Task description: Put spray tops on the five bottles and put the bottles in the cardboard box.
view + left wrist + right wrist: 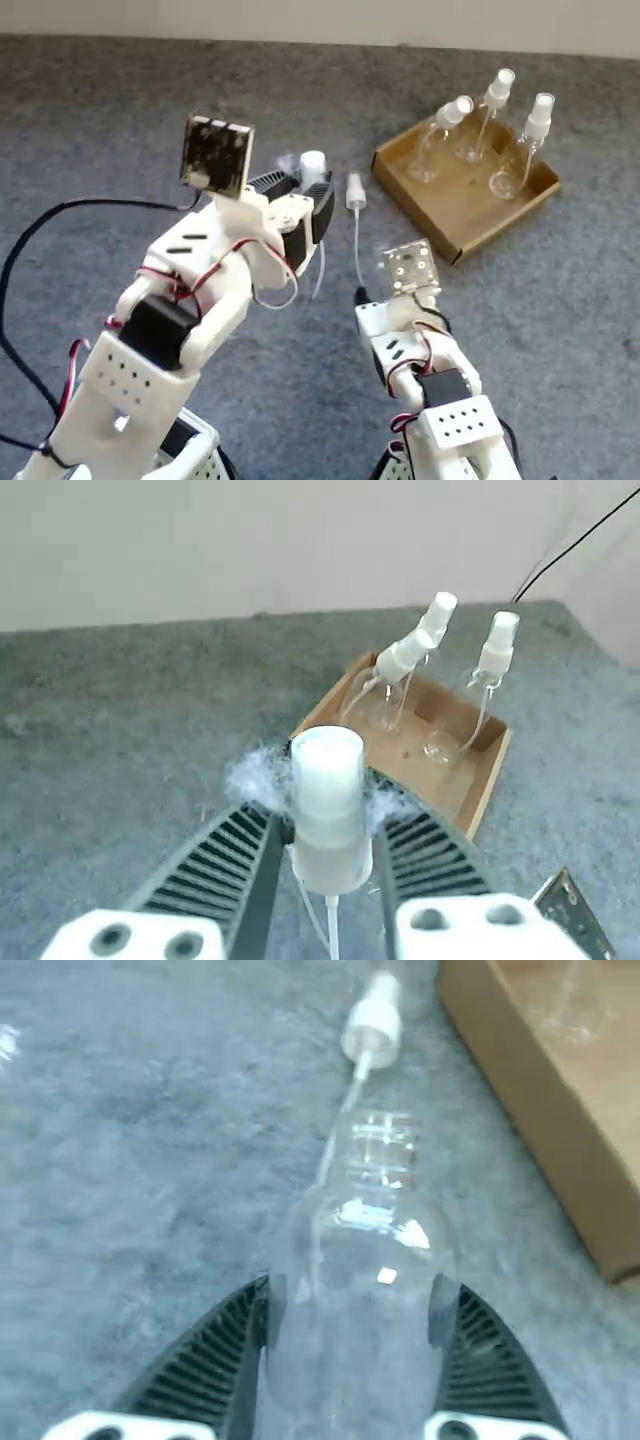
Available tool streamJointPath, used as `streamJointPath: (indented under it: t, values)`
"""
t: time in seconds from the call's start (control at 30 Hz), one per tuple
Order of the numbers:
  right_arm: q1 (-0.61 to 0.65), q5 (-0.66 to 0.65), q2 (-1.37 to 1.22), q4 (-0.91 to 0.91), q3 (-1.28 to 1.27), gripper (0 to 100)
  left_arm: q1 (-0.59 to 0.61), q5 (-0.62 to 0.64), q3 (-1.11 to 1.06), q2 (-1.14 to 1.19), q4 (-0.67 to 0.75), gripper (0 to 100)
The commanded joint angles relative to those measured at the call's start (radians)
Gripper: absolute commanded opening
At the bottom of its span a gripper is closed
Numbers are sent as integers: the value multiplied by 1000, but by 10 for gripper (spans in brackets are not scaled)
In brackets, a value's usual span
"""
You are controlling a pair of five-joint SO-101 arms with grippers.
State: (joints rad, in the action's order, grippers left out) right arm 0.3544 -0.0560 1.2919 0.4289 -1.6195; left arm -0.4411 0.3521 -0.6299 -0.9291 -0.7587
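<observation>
My left gripper is shut on a white spray top, held upright above the carpet with its thin tube hanging down. My right gripper is shut on a clear, uncapped bottle whose open neck points at a second spray top. That spray top lies loose on the carpet between the arms and the cardboard box. Three capped bottles stand in the box, one of them leaning.
Grey carpet covers the whole work area. The box sits at the back right, its near edge close beside the bottle I hold. Open carpet lies to the left and along the back. A black cable trails at the left.
</observation>
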Motion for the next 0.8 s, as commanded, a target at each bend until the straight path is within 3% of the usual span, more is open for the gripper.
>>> streamJointPath:
  t: [0.0, 0.13, 0.3, 0.57, 0.77]
  values:
    - [31, 0, 15, -159, 15, 166, 16, -6, -74, -139, 126, 28]
    - [33, 0, 15, -306, 10, 166, 18, -6, -150, -251, 198, 28]
    - [39, 3, 15, -355, 8, 166, 85, -6, -165, -311, 245, 27]
    - [203, 0, 15, -418, 8, 166, 127, -6, -163, -312, 430, 27]
    - [255, 0, 15, -418, 18, 166, 127, -51, -160, -312, 539, 27]
